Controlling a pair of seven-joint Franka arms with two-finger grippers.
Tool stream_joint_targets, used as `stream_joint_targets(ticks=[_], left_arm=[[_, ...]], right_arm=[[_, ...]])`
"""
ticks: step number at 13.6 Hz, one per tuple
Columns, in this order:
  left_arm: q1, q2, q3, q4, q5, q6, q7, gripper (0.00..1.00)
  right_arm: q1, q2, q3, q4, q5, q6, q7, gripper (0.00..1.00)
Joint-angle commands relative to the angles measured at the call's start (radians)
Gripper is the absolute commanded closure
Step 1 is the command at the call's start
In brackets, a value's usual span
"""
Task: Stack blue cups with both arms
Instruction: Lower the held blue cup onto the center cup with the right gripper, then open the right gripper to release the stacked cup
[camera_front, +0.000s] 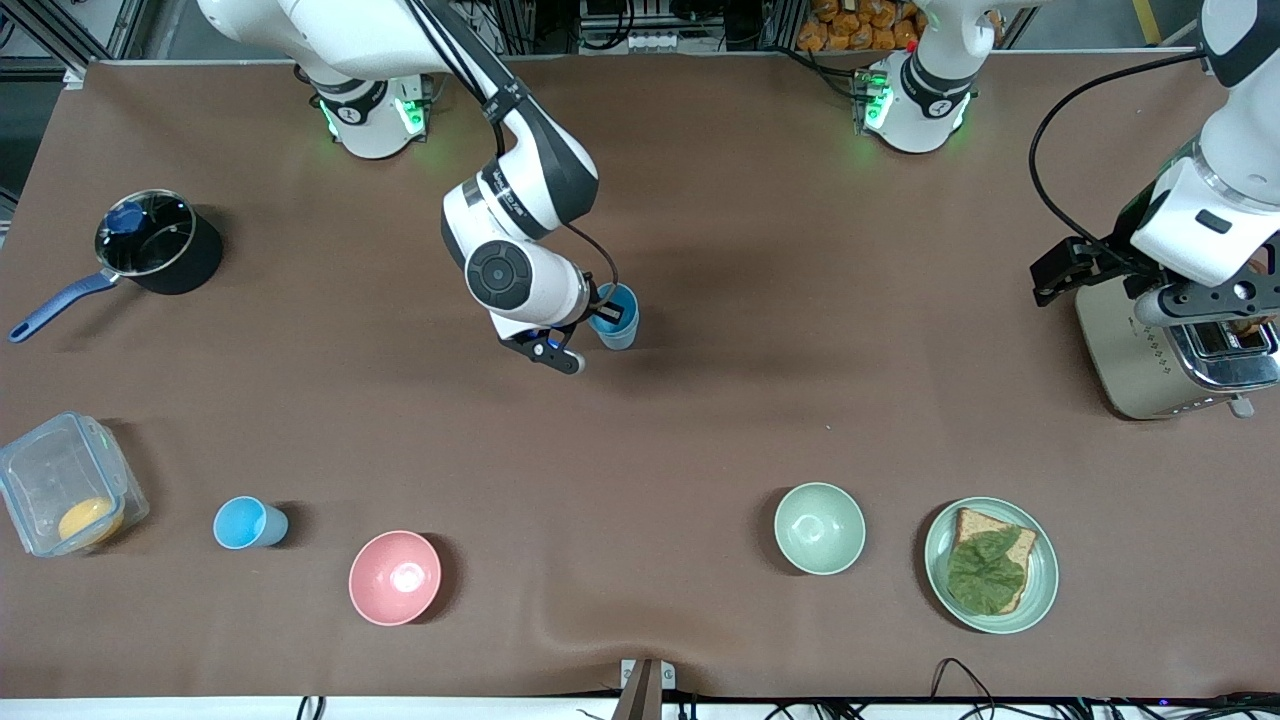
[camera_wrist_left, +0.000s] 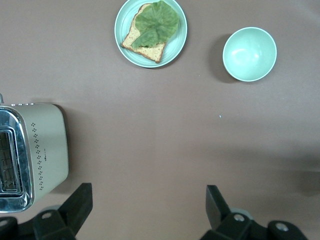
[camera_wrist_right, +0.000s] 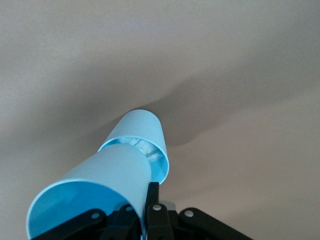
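Blue cup (camera_wrist_right: 95, 192), mouth up, pinched by right pincer (camera_wrist_right: 145, 212) above another; left pincer (camera_wrist_left: 145, 210) spread (waiting).

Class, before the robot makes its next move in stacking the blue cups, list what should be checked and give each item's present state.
1. Right end effector shut on the held cup at its rim: ok.
2. Held cup lined up over the lower cup, base at its mouth: ok.
3. Held cup fully seated in the lower cup: cannot tell.
4. Third blue cup stacked: not ok, it stands alone beside the clear container.
5. Left end effector open, waiting over the toaster: ok.
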Motion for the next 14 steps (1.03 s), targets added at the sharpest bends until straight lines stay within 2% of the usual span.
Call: stream_joint_targets(ticks=[1,2,3,4,5,8,10,14], left_arm=[[-0.004,-0.023,0.0,-0.008,-0.013,-0.011,0.011,0.0],[-0.002,-0.022,-0.001,-0.008,-0.013,-0.016,0.014,0.0],[-0.005,-0.017,-0.001,-0.005,-0.013,-0.014,0.013,0.0],[-0.002,-0.016,0.0,-0.002,-0.013,-0.011,0.012,0.0],[0.002,-0.019,0.0,-0.002,-0.015,-0.011,0.014,0.0],[0.005,-0.023,0.003,-0.005,-0.019,-0.017,0.029,0.0],[0.005,-0.023,0.0,-0.007,-0.016,-0.022,0.032,0.0],[0.001,-0.022,-0.001,-0.01,-0.016,-0.051,0.032,0.0]], right_arm=[[0.006,-0.009,-0.007,-0.02,-0.04,0.006,0.024,1.0],[0.006,-0.009,-0.007,-0.022,-0.043,0.003,0.024,1.0],[0.0,-0.009,-0.007,-0.022,-0.043,0.002,0.027,0.9],[-0.008,-0.009,-0.007,-0.019,-0.043,-0.001,0.068,0.32],[0.001,-0.009,-0.008,-0.017,-0.045,0.0,0.129,0.0],[-0.012,-0.027,-0.008,-0.008,-0.066,-0.014,0.144,0.0],[-0.038,-0.053,-0.017,0.001,-0.178,-0.099,0.109,0.0],[-0.17,-0.121,-0.016,0.001,-0.201,-0.282,-0.115,0.0]])
